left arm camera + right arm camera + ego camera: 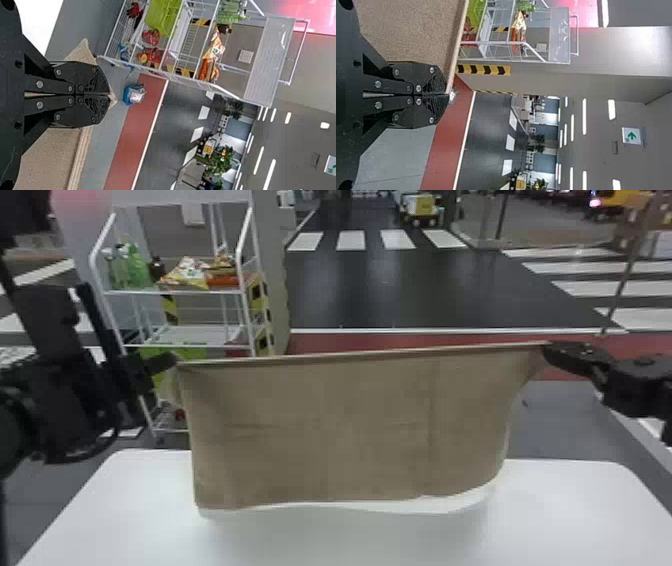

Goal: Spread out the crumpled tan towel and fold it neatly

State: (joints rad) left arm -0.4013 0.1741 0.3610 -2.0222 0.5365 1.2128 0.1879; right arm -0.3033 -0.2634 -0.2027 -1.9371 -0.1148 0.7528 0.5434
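Towel (340, 430) hung mid-frame, corners pinched by left gripper (172, 361) and right gripper (548, 347); uneven lowering could have creased it against the table (115, 510).

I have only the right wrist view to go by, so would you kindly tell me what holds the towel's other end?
Observer: The left end effector does, shut on the towel, with a bit of it poking past the fingertips.
Operator: Thank you; and how does the towel hang overall?
Observer: Spread out, its top edge stretched almost straight across to the right end effector.
Operator: Is anything below it?
Observer: A white table, though I can't tell whether the lower edge touches it.
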